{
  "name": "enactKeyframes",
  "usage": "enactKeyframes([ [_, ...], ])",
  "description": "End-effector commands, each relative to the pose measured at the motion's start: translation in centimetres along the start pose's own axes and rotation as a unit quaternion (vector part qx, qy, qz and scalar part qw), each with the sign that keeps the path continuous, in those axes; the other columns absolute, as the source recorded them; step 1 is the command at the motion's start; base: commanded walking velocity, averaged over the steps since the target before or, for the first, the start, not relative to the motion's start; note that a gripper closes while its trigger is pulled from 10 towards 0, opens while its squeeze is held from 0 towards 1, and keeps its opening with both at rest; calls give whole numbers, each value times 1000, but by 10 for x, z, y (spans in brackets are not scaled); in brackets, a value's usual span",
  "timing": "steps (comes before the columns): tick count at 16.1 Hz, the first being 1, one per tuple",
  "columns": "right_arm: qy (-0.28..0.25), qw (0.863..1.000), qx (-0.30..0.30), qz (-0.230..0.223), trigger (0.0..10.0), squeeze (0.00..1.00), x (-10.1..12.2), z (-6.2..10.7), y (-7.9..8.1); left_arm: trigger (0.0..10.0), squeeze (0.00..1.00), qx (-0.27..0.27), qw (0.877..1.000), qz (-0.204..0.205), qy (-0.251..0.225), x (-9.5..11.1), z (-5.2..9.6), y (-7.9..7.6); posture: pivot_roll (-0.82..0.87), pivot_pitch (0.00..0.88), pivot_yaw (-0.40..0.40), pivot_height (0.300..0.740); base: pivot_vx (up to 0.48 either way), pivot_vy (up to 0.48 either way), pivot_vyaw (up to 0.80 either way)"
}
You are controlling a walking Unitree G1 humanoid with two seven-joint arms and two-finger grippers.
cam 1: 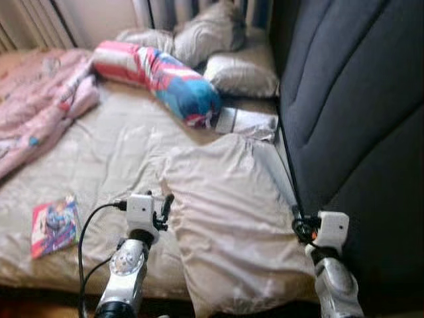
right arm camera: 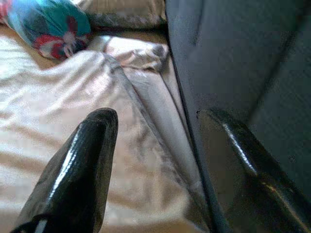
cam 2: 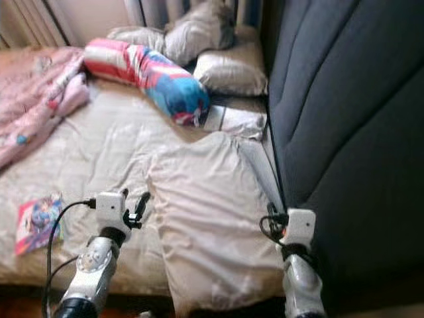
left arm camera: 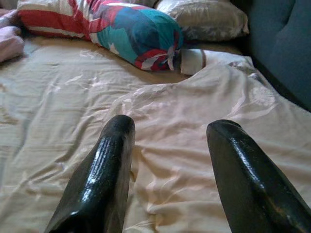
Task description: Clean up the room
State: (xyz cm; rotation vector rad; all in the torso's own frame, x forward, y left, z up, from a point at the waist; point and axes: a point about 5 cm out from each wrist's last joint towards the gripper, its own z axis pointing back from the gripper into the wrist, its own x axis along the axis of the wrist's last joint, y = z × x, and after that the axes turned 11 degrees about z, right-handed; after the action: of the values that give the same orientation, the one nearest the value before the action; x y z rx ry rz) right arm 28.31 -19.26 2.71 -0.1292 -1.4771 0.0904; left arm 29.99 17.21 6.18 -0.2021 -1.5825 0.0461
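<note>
Bed (cam 1: pixel 112 152) messy: beige pillow (cam 1: pixel 232 218) at near edge by dark headboard (cam 1: pixel 358 99), its lower end cut off. Left claw (left arm camera: pixel 167 145) wide, over pillow's left edge. Right claw (right arm camera: pixel 155 145) wide, at the pillow-headboard gap. Striped bolster (cam 1: pixel 159 73), pink blanket (cam 1: pixel 33 106) partly cut off, book (cam 1: pixel 53 226) near the bed's edge.

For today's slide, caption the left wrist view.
Open left gripper hovers over a beige duvet, colourful bolster beyond.

Red-white-blue bolster (cam 1: pixel 159 73), pink blanket (cam 1: pixel 36 106)
</note>
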Motion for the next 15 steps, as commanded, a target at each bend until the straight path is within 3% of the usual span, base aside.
enactKeyframes([
  [1,4,1000,7,-3,10000,0,-1,1,6,10000,0,8,1000,1,15,-4,3,6,12,140,-30,740,0,0,0],
  [15,14,1000,12,-3,10000,0,-1,-2,8,10000,0,-9,1000,7,25,-4,2,2,15,144,-33,740,36,0,0],
])
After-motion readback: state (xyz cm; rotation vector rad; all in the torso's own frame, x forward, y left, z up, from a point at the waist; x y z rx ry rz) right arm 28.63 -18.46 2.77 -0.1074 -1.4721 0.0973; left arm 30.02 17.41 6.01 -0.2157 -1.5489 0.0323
